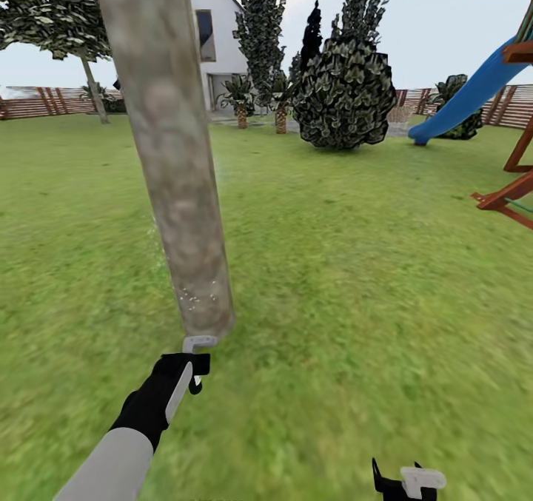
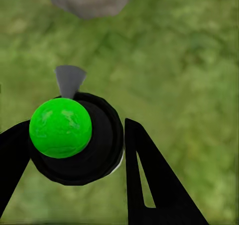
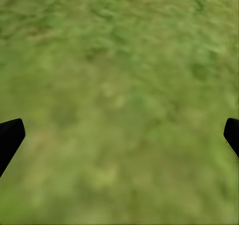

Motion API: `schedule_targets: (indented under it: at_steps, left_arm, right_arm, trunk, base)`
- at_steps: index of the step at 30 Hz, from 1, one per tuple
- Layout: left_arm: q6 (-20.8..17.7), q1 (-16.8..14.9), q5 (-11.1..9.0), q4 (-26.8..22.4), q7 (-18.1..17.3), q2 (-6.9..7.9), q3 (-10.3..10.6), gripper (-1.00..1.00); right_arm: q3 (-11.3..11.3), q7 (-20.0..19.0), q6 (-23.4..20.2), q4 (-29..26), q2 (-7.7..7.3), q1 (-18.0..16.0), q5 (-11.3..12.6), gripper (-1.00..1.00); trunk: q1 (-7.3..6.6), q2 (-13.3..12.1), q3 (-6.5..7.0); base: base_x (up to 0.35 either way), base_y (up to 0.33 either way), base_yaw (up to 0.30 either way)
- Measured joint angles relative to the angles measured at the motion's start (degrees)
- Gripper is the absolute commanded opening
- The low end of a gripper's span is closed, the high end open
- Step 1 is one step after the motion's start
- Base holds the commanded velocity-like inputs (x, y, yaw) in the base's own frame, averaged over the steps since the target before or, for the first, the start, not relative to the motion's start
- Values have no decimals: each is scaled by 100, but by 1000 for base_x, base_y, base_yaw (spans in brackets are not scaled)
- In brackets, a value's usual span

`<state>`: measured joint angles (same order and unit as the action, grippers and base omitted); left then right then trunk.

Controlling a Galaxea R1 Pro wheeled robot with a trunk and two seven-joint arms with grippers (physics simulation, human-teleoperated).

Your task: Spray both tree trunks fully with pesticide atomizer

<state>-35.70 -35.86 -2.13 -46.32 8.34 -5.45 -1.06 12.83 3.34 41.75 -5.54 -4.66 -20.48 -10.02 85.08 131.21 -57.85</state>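
Our left gripper (image 1: 194,374) clamps the pesticide atomizer (image 1: 198,344) below the frame-left tree trunk (image 1: 170,160); nozzle drift would miss bark; right gripper (image 3: 119,135) spread wide

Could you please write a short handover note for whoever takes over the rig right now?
Left end effector: shut on the dark pesticide atomizer bottle with bright green ball-shaped top, nozzle aimed at the base of the thick mottled grey-beige tree trunk.
Right end effector: open, holding nothing, over green grass lawn.
Done: atomizer picked up; faint droplets show low on this trunk, so spraying seems under way.
Left: finish covering this trunk, whose coverage cannot be judged, then spray the second tree, probably the thin-trunked one by the fence.
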Motion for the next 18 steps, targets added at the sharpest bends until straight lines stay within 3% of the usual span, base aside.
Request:
schedule_targets:
  at_steps: [7,18]
  left_arm:
    - [1,0,0,0,0,0,0,-100]
    - [1,0,0,0,3,0,0,-100]
  right_arm:
    - [0,0,0,0,0,0,0,100]
    - [0,0,0,0,0,0,0,100]
  trunk:
    - [0,0,0]
    - [0,0,0]
  base:
    - [0,-300,266]
    - [0,-300,35]
